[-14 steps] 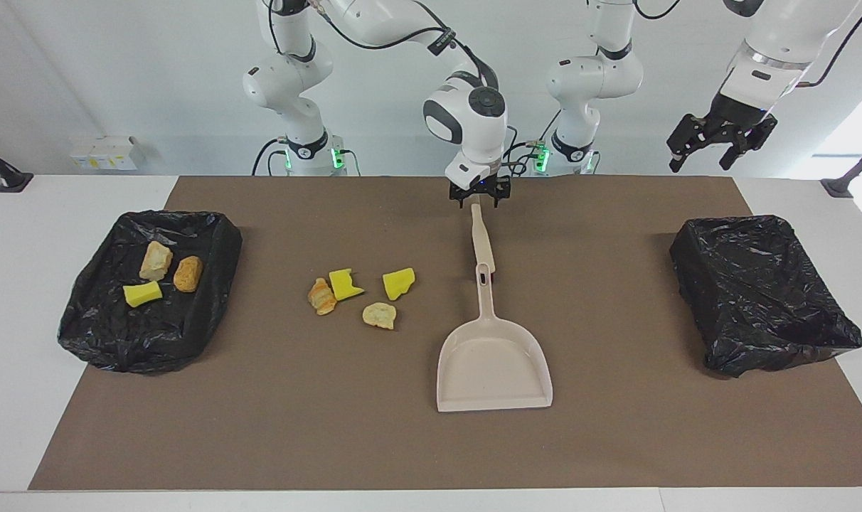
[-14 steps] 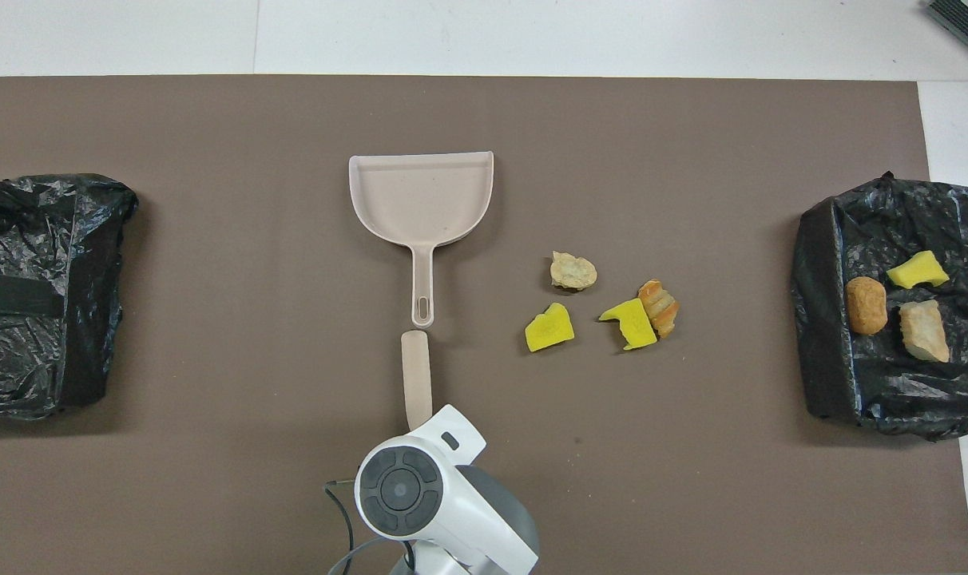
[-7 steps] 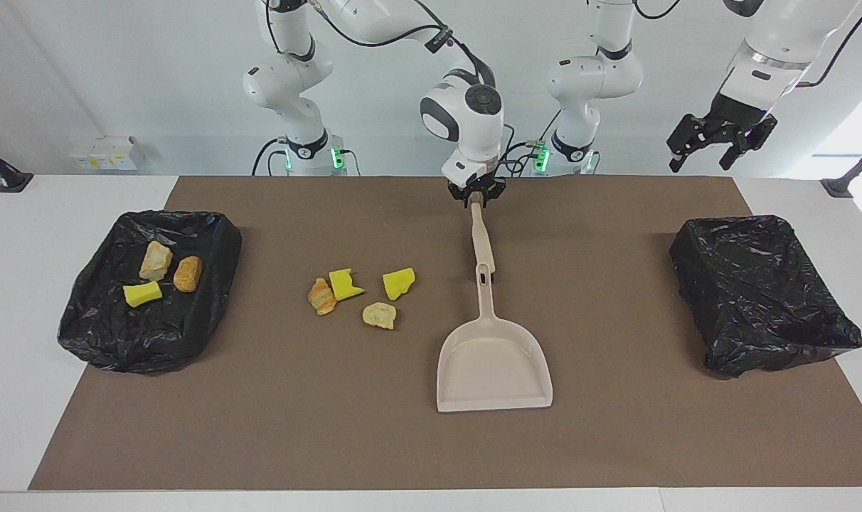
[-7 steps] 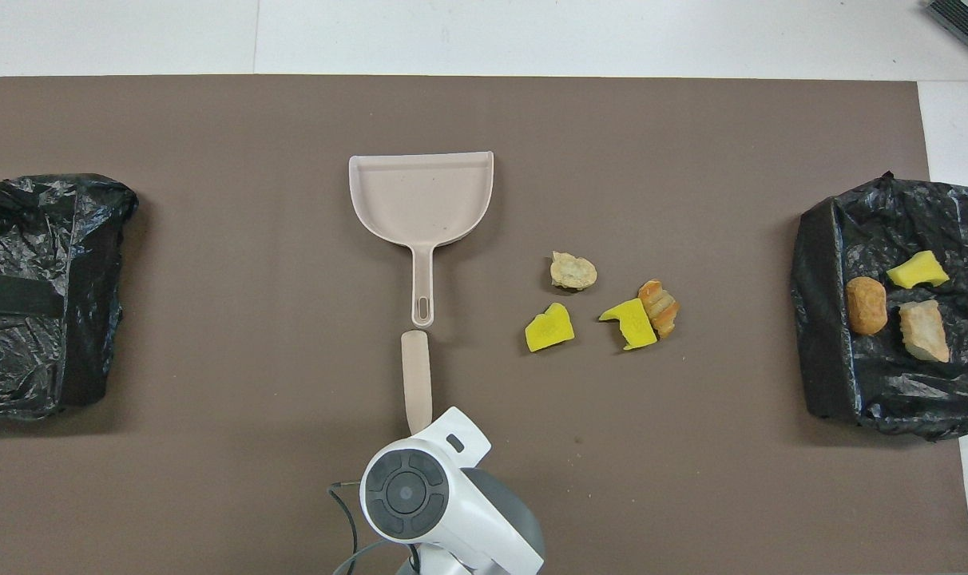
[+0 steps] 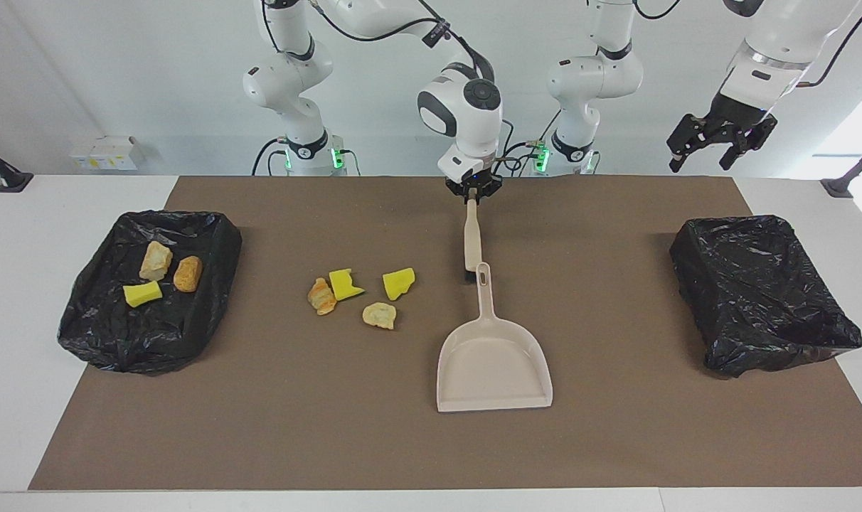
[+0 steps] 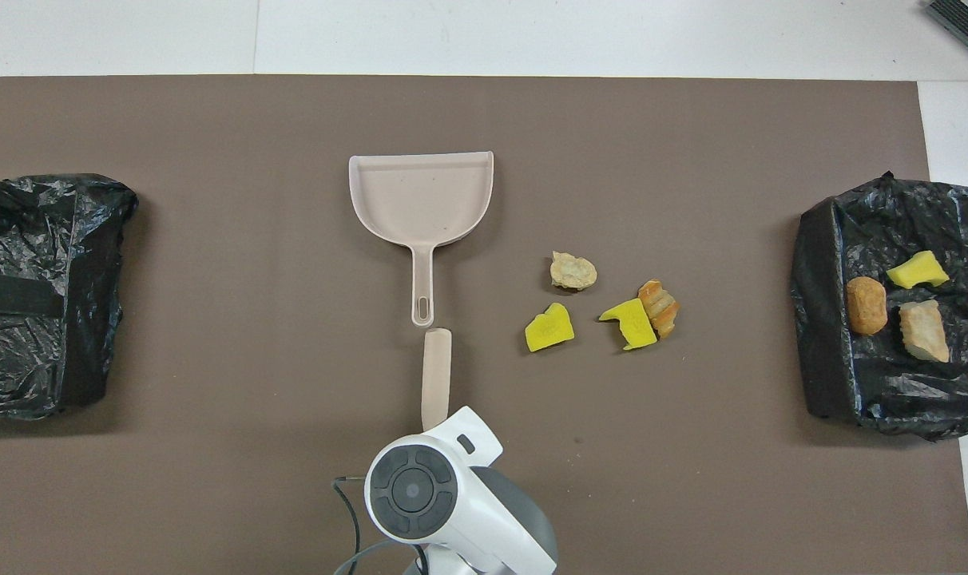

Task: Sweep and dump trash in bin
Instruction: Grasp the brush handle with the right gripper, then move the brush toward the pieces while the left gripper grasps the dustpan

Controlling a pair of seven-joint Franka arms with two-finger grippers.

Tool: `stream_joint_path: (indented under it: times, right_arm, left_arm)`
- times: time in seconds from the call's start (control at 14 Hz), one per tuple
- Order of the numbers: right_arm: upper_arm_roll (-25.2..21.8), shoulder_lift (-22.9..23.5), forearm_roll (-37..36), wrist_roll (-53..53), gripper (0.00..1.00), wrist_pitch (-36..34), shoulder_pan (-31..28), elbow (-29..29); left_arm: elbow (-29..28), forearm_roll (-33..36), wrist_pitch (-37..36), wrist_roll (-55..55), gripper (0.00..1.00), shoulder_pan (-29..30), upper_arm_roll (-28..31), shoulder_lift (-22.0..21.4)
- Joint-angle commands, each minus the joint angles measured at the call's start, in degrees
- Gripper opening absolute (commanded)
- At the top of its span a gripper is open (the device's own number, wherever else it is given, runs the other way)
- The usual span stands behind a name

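Several scraps of trash lie on the brown mat beside the dustpan: two yellow chunks (image 5: 398, 283) (image 5: 345, 284), a tan-orange lump (image 5: 321, 296) and a pale lump (image 5: 379, 315). Three more scraps (image 5: 153, 274) sit in the black-lined bin (image 5: 210, 306) at the right arm's end. My right gripper (image 5: 473, 200) is shut on the handle end of the beige brush (image 5: 472, 235), whose other end hangs by the tip of the dustpan's handle. In the overhead view my wrist hides the grip, and the brush (image 6: 436, 375) juts out from under it. My left gripper (image 5: 712, 153) waits open, high in the air.
The beige dustpan (image 5: 493, 363) lies flat on the mat, mouth away from the robots and handle toward them. A second black-lined bin (image 5: 758, 299) stands at the left arm's end. The brown mat (image 5: 616, 427) covers most of the white table.
My right gripper has shut on the brush handle and risen slightly. The brush's other end has swung toward the right arm's end, off the dustpan's handle. The left arm has not moved.
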Motion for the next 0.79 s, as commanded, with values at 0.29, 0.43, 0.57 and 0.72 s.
stream_joint_path:
  times: [0.29,0.43,0.57,0.72]
  right_arm:
    - [0.16,-9.88,1.41,-0.99,0.0,-15.74,-10.25,-0.47]
    - [-0.01,-10.33,1.23,-4.14,0.0,-20.39,-14.46,-0.21]
    - [-0.01,-11.47,1.06,-9.58,0.0,-23.82,-18.77,-0.12]
    - [-0.19,-11.47,-0.08,-13.38,0.0,-24.63,-21.41,0.4]
  left_arm:
    - [0.21,-0.32,-0.53,-0.56,1.0,-0.7,-0.58,-0.41]
    - [-0.57,-0.59,1.83,-0.82,1.0,-2.1,-1.28,0.29]
    - [-2.59,-0.59,6.48,-1.87,1.0,-5.18,-1.29,1.43]
    - [-2.42,-0.85,10.52,-5.45,1.0,-8.59,-1.29,4.93]
